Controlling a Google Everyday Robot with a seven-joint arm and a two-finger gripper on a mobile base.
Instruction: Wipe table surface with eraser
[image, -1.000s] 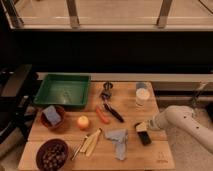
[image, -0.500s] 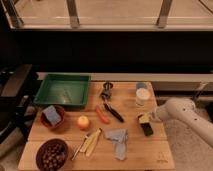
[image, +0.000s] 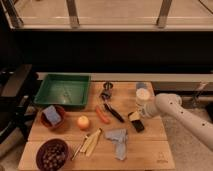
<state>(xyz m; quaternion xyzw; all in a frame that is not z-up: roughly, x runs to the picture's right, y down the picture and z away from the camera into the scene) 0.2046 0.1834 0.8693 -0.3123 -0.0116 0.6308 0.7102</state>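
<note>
The eraser, a dark block with a tan top, rests on the wooden table right of centre. My gripper comes in from the right on a white arm. It is shut on the eraser's upper right end and holds it against the table surface. The fingertips are largely hidden behind the eraser and the wrist.
A glass cup stands just behind the gripper. A black-handled tool, a red item and a grey cloth lie left of the eraser. Further left are an orange ball, wooden sticks, a green tray and two bowls.
The gripper and eraser slid away from the table's front right area, first toward the back, then leftward toward the black tool. Other objects have not moved.
</note>
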